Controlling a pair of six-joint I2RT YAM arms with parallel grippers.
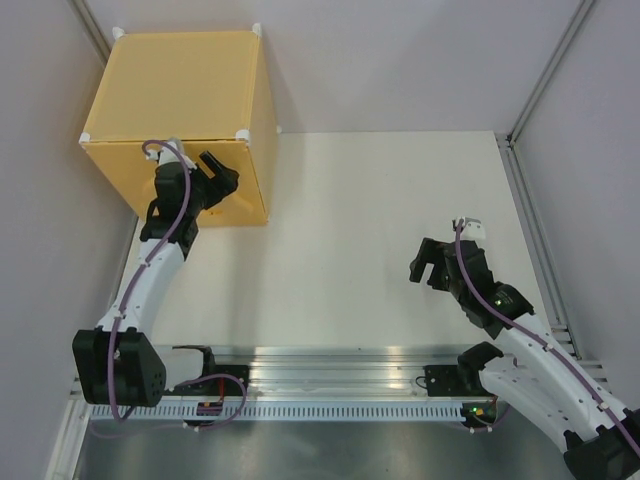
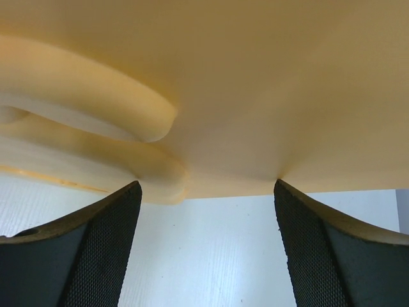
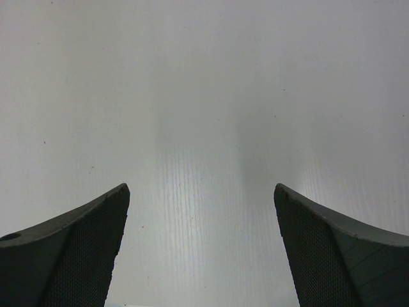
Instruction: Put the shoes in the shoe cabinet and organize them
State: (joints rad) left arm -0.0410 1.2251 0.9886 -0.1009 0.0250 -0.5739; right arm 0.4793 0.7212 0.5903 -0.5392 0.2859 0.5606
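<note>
The shoe cabinet [image 1: 180,95], a yellow-orange cube with white corner connectors, stands at the table's far left corner with its front door shut. No shoes show in any view. My left gripper [image 1: 222,178] is open in front of the cabinet. In the left wrist view its fingertips [image 2: 208,185] only visually overlap the door's bottom edge [image 2: 255,96], beside a raised curved emboss [image 2: 96,115]. Nothing lies between its fingers. My right gripper [image 1: 428,268] hangs open over bare table at the right, and its wrist view [image 3: 201,188] shows only white surface.
The white table [image 1: 380,220] runs from the cabinet to the right edge, bounded by grey walls with a metal post [image 1: 540,90] at the far right. A metal rail [image 1: 340,375] holding both arm bases crosses the near edge.
</note>
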